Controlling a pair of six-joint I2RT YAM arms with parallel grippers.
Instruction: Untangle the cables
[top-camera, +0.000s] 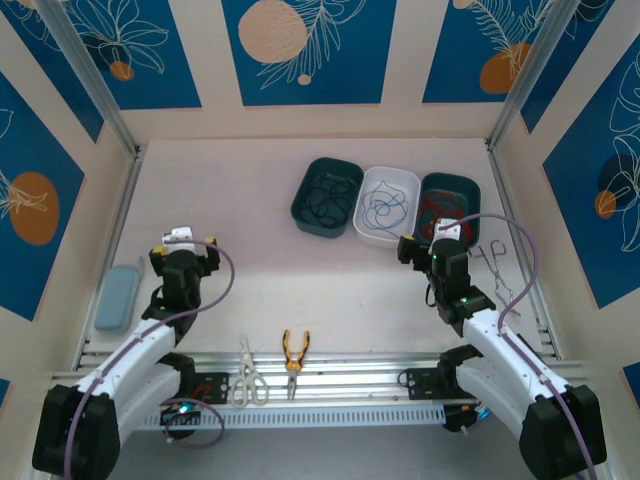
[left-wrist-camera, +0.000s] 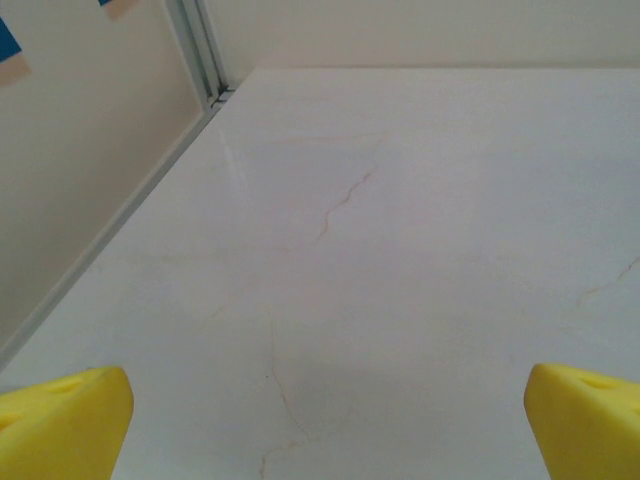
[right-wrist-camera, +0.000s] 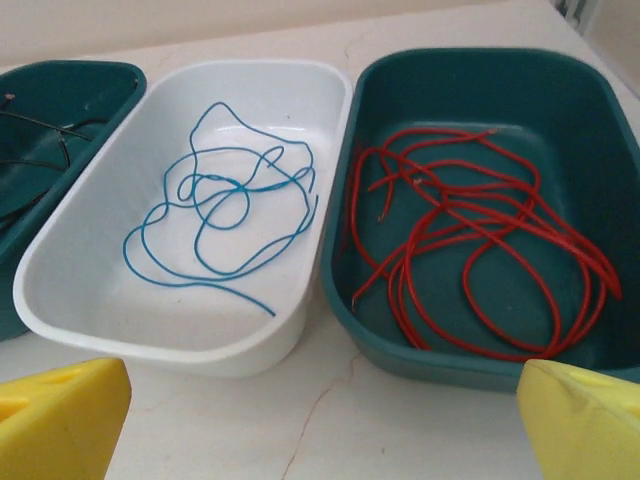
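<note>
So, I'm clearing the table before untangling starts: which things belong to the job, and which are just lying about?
Job: black cable, blue cable, red cable, each in its own tray: left teal tray, white tray, right teal tray.
Lying about: scissors, orange-handled pliers, forceps, pale blue case.

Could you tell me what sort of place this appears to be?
Likely a robot test cell: decorated panels enclose a white table, cables lie sorted in three trays, and scissors and pliers sit at its near edge.
</note>
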